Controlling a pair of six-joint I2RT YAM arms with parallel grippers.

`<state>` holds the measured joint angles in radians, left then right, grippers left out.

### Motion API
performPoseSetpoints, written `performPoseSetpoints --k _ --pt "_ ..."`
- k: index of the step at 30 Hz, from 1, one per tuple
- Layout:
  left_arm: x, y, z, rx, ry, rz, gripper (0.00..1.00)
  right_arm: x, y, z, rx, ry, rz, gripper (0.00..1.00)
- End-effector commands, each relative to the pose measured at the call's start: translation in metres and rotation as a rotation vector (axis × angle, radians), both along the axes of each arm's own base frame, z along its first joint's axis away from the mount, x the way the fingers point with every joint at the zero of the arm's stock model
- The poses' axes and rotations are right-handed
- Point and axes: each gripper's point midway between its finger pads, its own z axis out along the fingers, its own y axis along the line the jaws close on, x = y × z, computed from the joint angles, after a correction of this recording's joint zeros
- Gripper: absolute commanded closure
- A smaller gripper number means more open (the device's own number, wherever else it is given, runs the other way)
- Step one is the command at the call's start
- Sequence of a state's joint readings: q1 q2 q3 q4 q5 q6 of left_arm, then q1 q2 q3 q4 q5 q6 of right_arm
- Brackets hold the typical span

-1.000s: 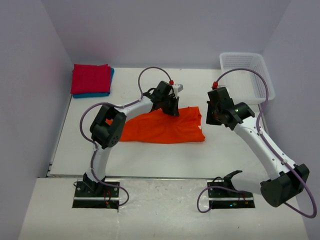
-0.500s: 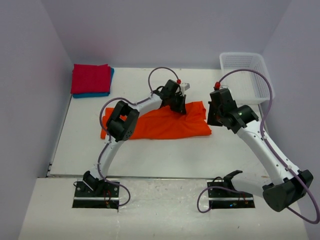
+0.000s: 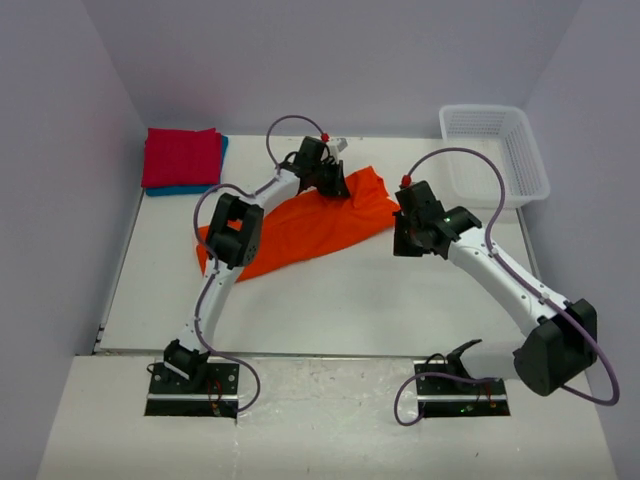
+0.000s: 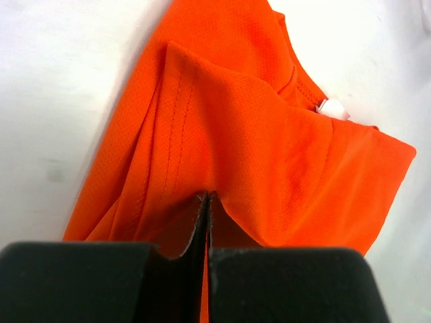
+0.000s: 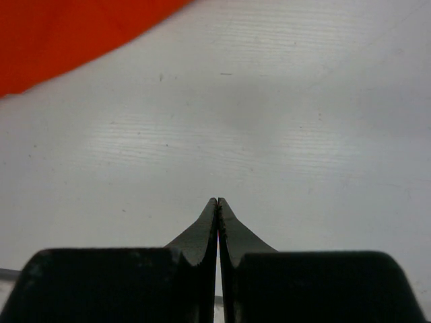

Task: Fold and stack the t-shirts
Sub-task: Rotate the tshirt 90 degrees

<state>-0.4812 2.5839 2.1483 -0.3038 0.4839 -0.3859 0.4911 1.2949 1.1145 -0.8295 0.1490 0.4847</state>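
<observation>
The orange t-shirt [image 3: 300, 225] lies crumpled and slanted across the middle of the table. My left gripper [image 3: 335, 185] is shut on a fold of it near its far end; the left wrist view shows the cloth [image 4: 269, 134] tented up at the closed fingertips [image 4: 207, 195]. My right gripper [image 3: 403, 238] is shut just right of the shirt's right edge, over bare table. In the right wrist view [image 5: 217, 200] only a strip of orange cloth [image 5: 67, 33] shows at the top left. The folded red t-shirt [image 3: 182, 157] lies on the blue one [image 3: 190, 189] at the back left.
A white mesh basket [image 3: 528, 160] stands at the back right corner. Purple walls close in the table on three sides. The table's front edge [image 3: 300, 352] runs just ahead of the arm bases.
My left gripper has pulled the orange shirt back and to the left, so it now lies slanted. My right gripper has moved left, and the shirt's right edge has drawn away from it.
</observation>
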Motion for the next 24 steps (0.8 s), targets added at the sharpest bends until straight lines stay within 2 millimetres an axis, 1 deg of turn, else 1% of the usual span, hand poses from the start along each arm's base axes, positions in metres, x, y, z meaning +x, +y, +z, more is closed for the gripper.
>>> performPoseSetpoints --k 1,2,3,4,5,6,7,8,9,10,11,12,13,14,16,17,18,20,21,22,23,24 --pt "0.031 0.039 -0.006 0.023 0.003 0.077 1.00 0.013 0.023 0.007 0.045 -0.026 0.027 1.00" --pt "0.036 0.043 -0.002 0.018 -0.007 0.084 1.00 0.014 0.025 0.008 0.046 -0.027 0.030 1.00" --pt "0.046 0.054 0.004 0.011 -0.025 0.101 1.00 0.015 0.029 0.005 0.050 -0.018 0.036 1.00" --pt "0.051 0.060 0.003 0.017 -0.027 0.110 1.00 0.015 0.031 0.004 0.054 -0.014 0.043 1.00" --pt "0.057 0.065 0.006 0.013 -0.038 0.120 1.00 0.015 0.033 0.002 0.058 -0.008 0.049 1.00" --pt "0.065 0.072 0.014 -0.005 -0.051 0.125 1.00 0.017 0.037 -0.001 0.061 -0.004 0.056 1.00" --pt "0.069 0.074 0.019 -0.020 -0.063 0.125 1.00 0.016 0.040 -0.003 0.067 0.003 0.066 1.00" --pt "0.071 0.074 0.026 -0.041 -0.071 0.115 0.93 0.017 0.042 -0.005 0.072 0.003 0.072 1.00" --pt "0.075 0.071 0.062 -0.080 -0.145 0.097 0.84 0.017 0.045 -0.018 0.056 0.032 0.078 1.00" --pt "0.073 0.068 0.062 -0.086 -0.144 0.087 0.83 0.017 0.047 -0.017 0.057 0.030 0.081 1.00" --pt "0.073 0.065 0.074 -0.098 -0.169 0.079 0.80 0.018 0.047 -0.021 0.052 0.037 0.079 1.00" --pt "0.073 0.063 0.098 -0.106 -0.217 0.077 0.72 0.019 0.050 -0.023 0.056 0.039 0.087 1.00" --pt "0.074 0.063 0.110 -0.105 -0.242 0.083 0.69 0.019 0.051 -0.025 0.057 0.041 0.089 1.00" --pt "0.074 0.064 0.136 -0.114 -0.282 0.090 0.66 0.019 0.051 -0.027 0.057 0.044 0.088 1.00" --pt "0.072 0.065 0.161 -0.118 -0.326 0.102 0.60 0.018 0.054 -0.028 0.060 0.044 0.096 1.00" --pt "0.068 0.066 0.185 -0.127 -0.359 0.105 0.58 0.019 0.055 -0.028 0.062 0.040 0.098 1.00" --pt "0.066 0.068 0.196 -0.118 -0.379 0.115 0.55 0.019 0.055 -0.027 0.065 0.037 0.100 1.00" --pt "0.064 0.074 0.214 -0.074 -0.419 0.159 0.54 0.019 0.055 -0.026 0.063 0.031 0.101 1.00" --pt "0.056 0.079 0.236 -0.063 -0.451 0.168 0.54 0.019 0.054 -0.024 0.064 0.025 0.103 1.00" --pt "0.053 0.083 0.232 -0.031 -0.445 0.194 0.54 0.018 0.053 -0.022 0.064 0.018 0.105 1.00" --pt "0.042 0.088 0.255 -0.025 -0.473 0.206 0.54 0.019 0.051 -0.020 0.059 0.006 0.099 1.00" --pt "0.036 0.094 0.259 0.005 -0.479 0.232 0.55 0.017 0.049 -0.021 0.054 0.005 0.100 1.00"
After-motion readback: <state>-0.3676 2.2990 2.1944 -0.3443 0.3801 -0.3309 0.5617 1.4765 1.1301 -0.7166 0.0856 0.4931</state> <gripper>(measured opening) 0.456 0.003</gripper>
